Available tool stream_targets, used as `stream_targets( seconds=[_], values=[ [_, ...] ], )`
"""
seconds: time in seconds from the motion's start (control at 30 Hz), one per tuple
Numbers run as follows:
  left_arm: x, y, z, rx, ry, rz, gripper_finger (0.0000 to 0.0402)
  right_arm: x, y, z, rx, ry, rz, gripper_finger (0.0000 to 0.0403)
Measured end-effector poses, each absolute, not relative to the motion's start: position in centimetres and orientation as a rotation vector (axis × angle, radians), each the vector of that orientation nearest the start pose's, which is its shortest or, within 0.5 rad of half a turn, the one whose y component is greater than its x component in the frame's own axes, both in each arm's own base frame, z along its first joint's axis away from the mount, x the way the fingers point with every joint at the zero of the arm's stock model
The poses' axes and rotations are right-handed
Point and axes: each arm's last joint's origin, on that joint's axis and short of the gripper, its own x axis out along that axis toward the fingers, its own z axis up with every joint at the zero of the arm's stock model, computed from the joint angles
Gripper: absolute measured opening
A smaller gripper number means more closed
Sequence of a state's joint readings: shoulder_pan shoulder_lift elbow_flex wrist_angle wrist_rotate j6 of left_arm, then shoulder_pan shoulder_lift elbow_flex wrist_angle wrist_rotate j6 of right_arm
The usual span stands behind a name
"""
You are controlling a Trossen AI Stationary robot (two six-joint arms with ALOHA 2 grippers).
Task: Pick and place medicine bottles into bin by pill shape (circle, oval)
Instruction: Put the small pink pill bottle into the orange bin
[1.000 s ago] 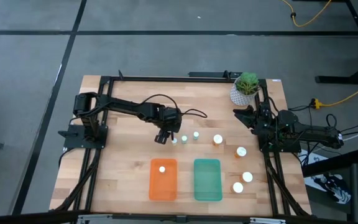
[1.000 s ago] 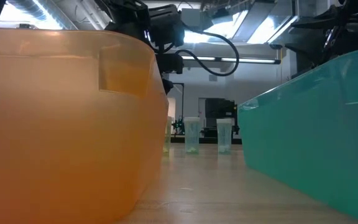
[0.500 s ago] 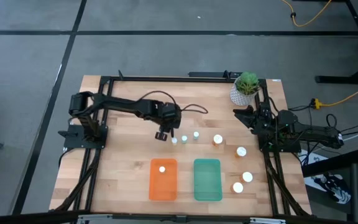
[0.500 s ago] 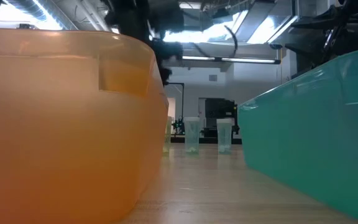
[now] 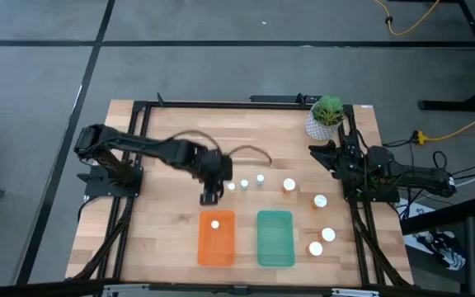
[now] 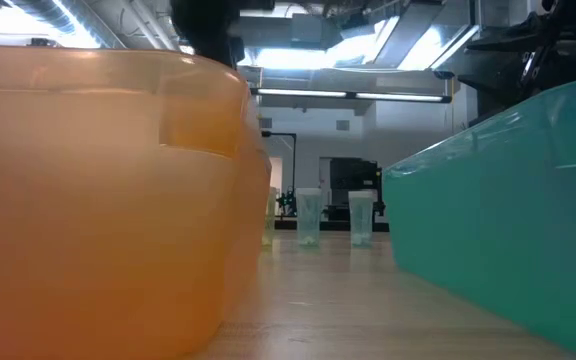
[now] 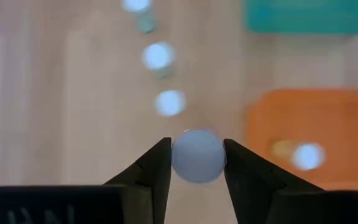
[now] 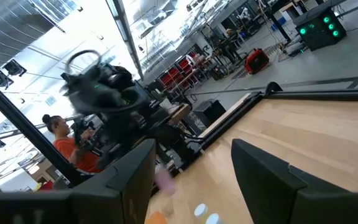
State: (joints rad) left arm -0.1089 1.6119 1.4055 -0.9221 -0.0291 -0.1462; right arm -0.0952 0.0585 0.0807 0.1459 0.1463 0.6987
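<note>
One bottle [image 5: 215, 223] already down in orange bin [image 5: 217, 250]; teal bin [image 5: 275, 238] bare. Left pincer [image 7: 196, 155] pinching another small bottle [image 7: 197, 155], just short of orange bin. Seven more waiting on tabletop [image 5: 163, 223]. Right pincer [image 5: 320, 153] spread, parked near plant pot [image 5: 326, 117]. No obstruction visible en route.

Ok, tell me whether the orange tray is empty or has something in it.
Not empty. From above, the orange tray holds one white-capped bottle near its far end; the left wrist view shows it there too. The rest looks bare.
</note>
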Motion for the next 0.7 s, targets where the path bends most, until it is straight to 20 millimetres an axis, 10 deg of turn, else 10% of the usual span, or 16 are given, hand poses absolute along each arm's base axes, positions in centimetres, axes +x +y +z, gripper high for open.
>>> stream_targets(
  seconds=[0.7],
  values=[
    [29.1,-19.3,27.0,-0.010,1.040,-0.089,0.0124,9.4,-1.3,20.0,0.698,-0.239,-0.175,0.0213]
  ],
)
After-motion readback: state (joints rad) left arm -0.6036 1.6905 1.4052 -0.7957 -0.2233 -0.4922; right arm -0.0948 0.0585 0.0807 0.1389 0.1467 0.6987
